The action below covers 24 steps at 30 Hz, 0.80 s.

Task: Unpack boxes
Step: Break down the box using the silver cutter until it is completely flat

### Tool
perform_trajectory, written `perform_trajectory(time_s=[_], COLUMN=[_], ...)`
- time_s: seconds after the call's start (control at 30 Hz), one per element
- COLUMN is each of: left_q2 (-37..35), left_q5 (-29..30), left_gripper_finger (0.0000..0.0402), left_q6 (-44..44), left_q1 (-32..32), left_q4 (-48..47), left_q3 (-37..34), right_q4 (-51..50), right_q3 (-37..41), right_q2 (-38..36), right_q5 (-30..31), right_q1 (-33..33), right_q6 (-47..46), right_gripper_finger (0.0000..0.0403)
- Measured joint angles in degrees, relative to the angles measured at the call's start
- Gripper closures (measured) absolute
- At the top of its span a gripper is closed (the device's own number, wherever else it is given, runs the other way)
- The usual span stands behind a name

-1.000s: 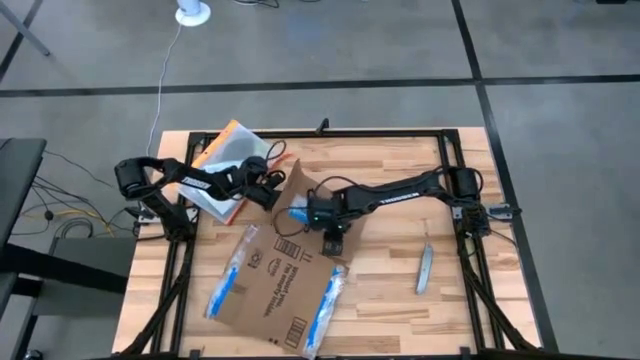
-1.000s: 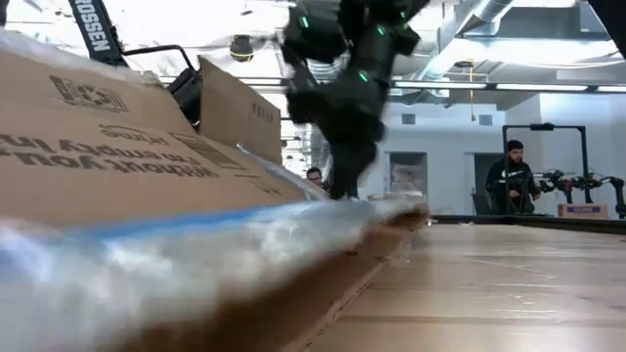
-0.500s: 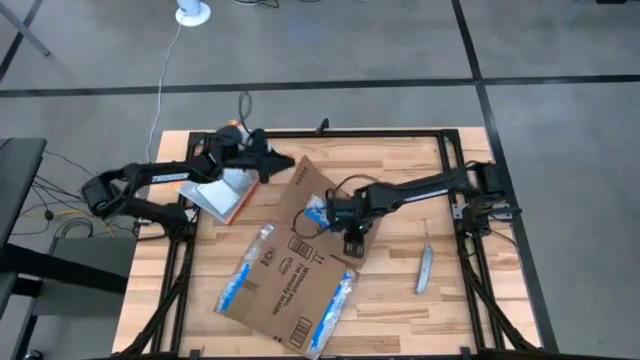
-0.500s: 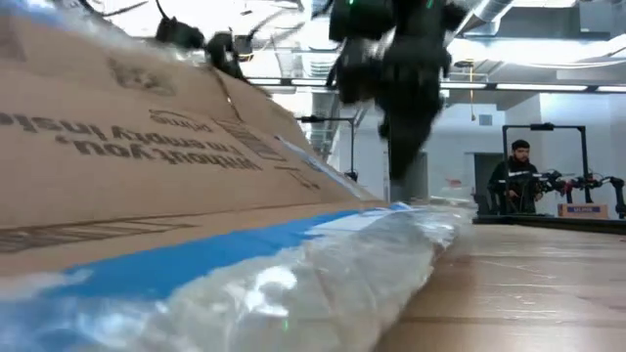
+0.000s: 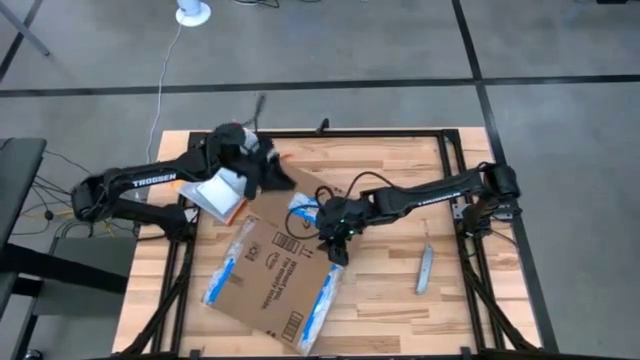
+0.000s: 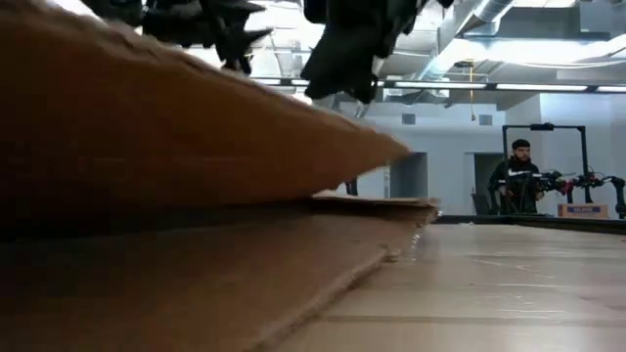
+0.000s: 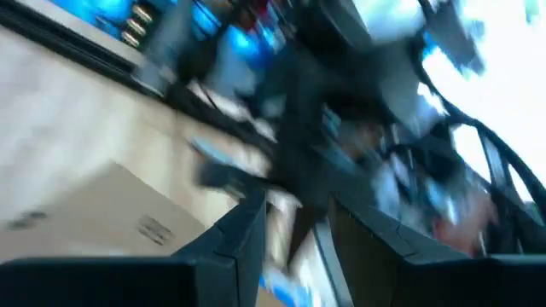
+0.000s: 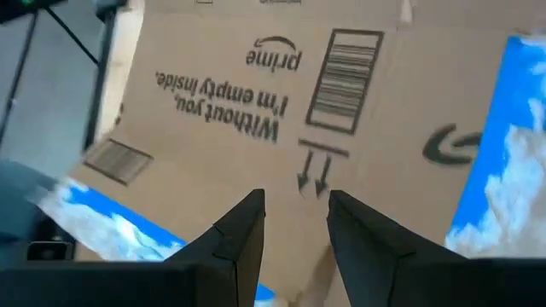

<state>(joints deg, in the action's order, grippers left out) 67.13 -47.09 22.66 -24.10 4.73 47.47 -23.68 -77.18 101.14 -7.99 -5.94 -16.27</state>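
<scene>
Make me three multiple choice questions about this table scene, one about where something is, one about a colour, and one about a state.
1. Where does the grey utility knife lie?
A. On the wooden table, on the right arm's side
B. On top of the cardboard box
C. On the floor

2. What colour are the tape strips on the cardboard box?
A. Red and black
B. Blue and white
C. Green

3. How does the box lie?
A. Standing upright and sealed
B. Stacked on another box
C. Flattened on the table

Answers: 1 A, the high view shows it alone on bare wood near the right arm's base. 2 B, both edge strips are blue and white. 3 C, the high view shows it lying spread flat.
</scene>
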Motion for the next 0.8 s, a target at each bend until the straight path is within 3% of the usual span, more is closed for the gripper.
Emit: perform_trajectory(time_s=[0.07, 0.17, 0.27, 0.53, 0.7, 0.8], left_q2=[-0.02, -0.02, 1.03, 9.59, 16.29, 18.69], left_q5=[4.21, 20.25, 34.96, 34.96, 33.67, 31.85], left_gripper_finger=[0.0288, 0.0288, 0.0288, 0.0288, 0.0288, 0.0288], left_q6=[-8.00, -18.32, -20.83, -12.59, -7.66, -5.38], left_q1=[4.58, 9.63, 12.19, 13.39, 14.31, 14.41], left_q4=[-11.10, -29.00, -37.74, -32.61, -22.47, -20.10], left_q3=[2.01, 3.42, 2.33, -2.80, -2.78, -2.80], right_q4=[-2.80, -5.43, -1.99, 9.67, 15.56, 13.74], right_q3=[-0.03, 0.01, -0.01, -0.08, -0.12, -0.04], right_q2=[0.54, 0.72, 0.48, 0.61, 6.98, 11.10], right_q5=[0.12, 0.48, 0.48, 0.50, 0.49, 0.09], right_q1=[0.06, 0.03, -0.03, 0.75, 1.29, 0.67], right_q6=[-0.18, 0.00, 0.01, -3.06, -7.51, -8.81], right_gripper_finger=[0.0285, 0.0285, 0.0285, 0.0285, 0.0285, 0.0285])
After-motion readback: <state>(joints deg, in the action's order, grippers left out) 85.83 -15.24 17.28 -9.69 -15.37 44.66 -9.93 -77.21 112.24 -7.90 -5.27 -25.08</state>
